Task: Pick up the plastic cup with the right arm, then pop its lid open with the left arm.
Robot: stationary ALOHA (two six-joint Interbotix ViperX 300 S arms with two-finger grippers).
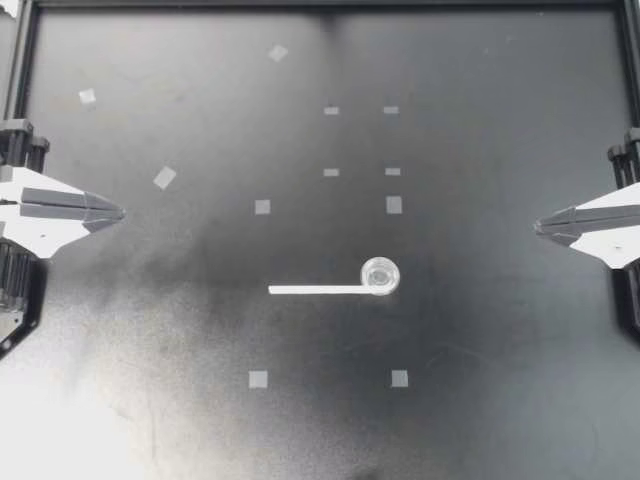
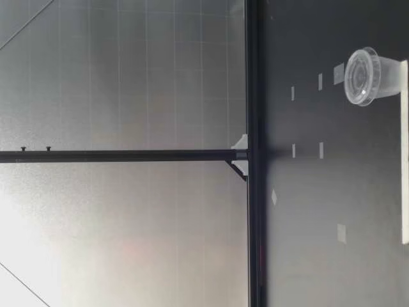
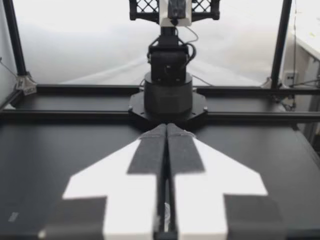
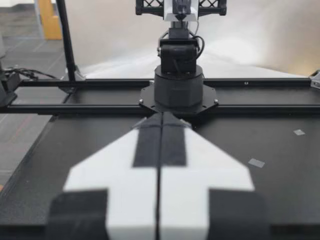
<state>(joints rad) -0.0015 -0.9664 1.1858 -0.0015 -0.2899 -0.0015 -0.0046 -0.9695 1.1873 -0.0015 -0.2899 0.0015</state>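
A small clear plastic cup (image 1: 380, 276) stands on the black table at the right end of a white strip (image 1: 315, 290), a little right of centre. In the low view the cup (image 2: 367, 77) stands upright beside the strip (image 2: 404, 147). My left gripper (image 1: 118, 213) rests at the table's left edge, shut, with nothing in it and far from the cup. At the right edge my right gripper (image 1: 539, 226) is shut and holds nothing. In the left wrist view the fingers (image 3: 150, 150) lie pressed together, pointing at the other arm's base (image 3: 168, 95). The right wrist view shows the same, fingers (image 4: 150, 140) together.
Several small pale tape squares (image 1: 262, 207) are stuck on the table around the cup. A black frame rail (image 1: 320, 5) runs along the far edge, with posts at the sides. The right arm's base (image 3: 168, 95) and the left arm's base (image 4: 178, 90) stand at the table's opposite ends.
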